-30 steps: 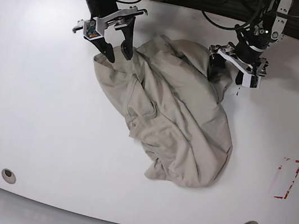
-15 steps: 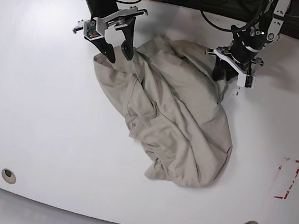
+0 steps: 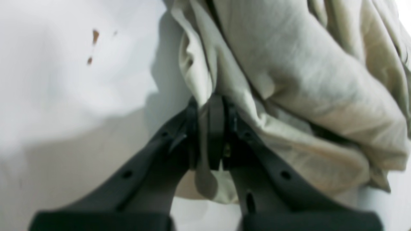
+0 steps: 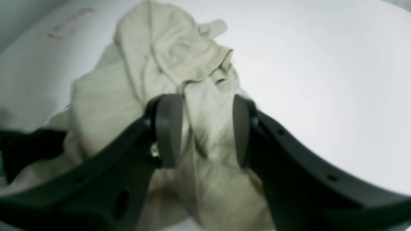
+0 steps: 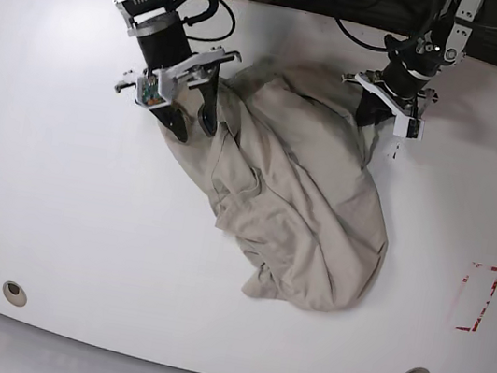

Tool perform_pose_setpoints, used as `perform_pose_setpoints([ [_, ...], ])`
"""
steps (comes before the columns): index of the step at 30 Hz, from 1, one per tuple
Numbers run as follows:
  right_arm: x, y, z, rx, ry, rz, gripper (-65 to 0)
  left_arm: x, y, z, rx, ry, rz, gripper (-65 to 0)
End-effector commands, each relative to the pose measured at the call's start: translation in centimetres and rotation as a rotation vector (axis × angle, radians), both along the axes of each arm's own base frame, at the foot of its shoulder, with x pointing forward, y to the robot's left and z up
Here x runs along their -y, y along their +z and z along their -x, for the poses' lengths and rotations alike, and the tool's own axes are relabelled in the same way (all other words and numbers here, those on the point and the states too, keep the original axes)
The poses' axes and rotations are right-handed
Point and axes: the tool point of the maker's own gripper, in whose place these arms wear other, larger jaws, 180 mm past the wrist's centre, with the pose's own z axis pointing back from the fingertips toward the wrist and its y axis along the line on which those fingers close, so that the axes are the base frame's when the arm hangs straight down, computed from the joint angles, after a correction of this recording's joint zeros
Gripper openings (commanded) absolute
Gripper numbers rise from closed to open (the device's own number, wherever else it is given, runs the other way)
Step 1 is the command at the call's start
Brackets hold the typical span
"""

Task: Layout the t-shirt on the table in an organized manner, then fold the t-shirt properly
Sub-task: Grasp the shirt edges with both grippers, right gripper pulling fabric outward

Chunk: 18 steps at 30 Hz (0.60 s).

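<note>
At the table's (image 5: pixel 44 164) twelve-o'clock edge, my left gripper (image 3: pixel 205 131) is clamped on the t-shirt's (image 5: pixel 298 204) hem, my right gripper (image 5: pixel 192 124) hovering above it, unclosed, the crumpled shirt trailing toward five o'clock.

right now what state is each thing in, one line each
t-shirt: crumpled in a heap on the table, not spread out, not folded
left pincer: shut on a fold at the t-shirt's edge
right pincer: open, jaws empty in the air above the t-shirt, not clamped
table: t-shirt lying on it, red dashed mark uncovered
</note>
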Motion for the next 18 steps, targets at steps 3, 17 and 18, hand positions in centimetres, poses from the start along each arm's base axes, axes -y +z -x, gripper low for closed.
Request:
perform_pose_setpoints([
  [3, -0.5, 2.3, -3.4, 0.045, 0.015, 0.004, -39.6, -0.4, 0.9, 0.6, 0.008, -0.024, -0.016, -64.7],
  [17, -2.9, -1.1, -9.5, -0.144, 0.043, -0.011, -31.1, -1.1, 1.5, 2.4, -0.004, -0.026, -0.03, -64.7],
  [18, -3.0, -1.2, -9.6, -0.151, 0.044, -0.016, -29.8, -1.1, 1.5, 2.5, -0.006, -0.028, -0.033, -64.7],
])
